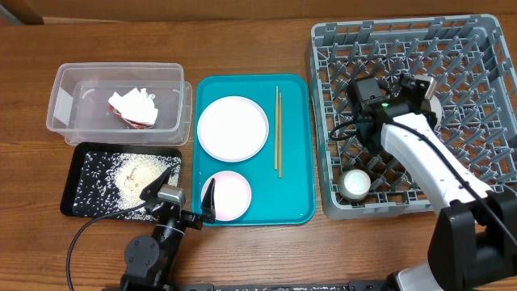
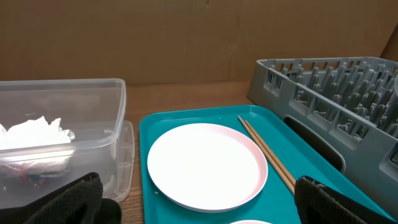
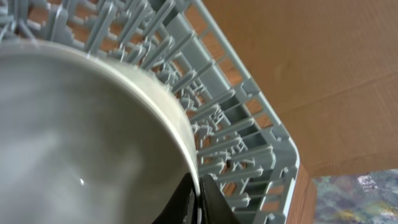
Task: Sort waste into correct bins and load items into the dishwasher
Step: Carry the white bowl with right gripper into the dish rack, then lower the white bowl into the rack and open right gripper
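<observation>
My right gripper [image 1: 420, 90] is over the grey dish rack [image 1: 485, 121] and is shut on the rim of the white bowl [image 3: 81, 137]. The pinch shows in the right wrist view [image 3: 198, 194]. A small white cup [image 1: 354, 184] stands in the rack's near left corner. My left gripper [image 1: 191, 204] is open and empty, raised at the near edge of the teal tray [image 1: 295, 145], beside the small pink bowl [image 1: 229, 196]. The pale plate [image 1: 233, 128] and the chopsticks [image 1: 277, 129] lie on that tray. The plate [image 2: 205, 163] and chopsticks [image 2: 267, 155] also show in the left wrist view.
The clear tub [image 1: 73, 97] at the far left holds crumpled white paper with a red bit [image 1: 133, 107]. The black tray [image 1: 81, 190] in front of it holds rice grains [image 1: 133, 174]. A cardboard wall stands behind the table.
</observation>
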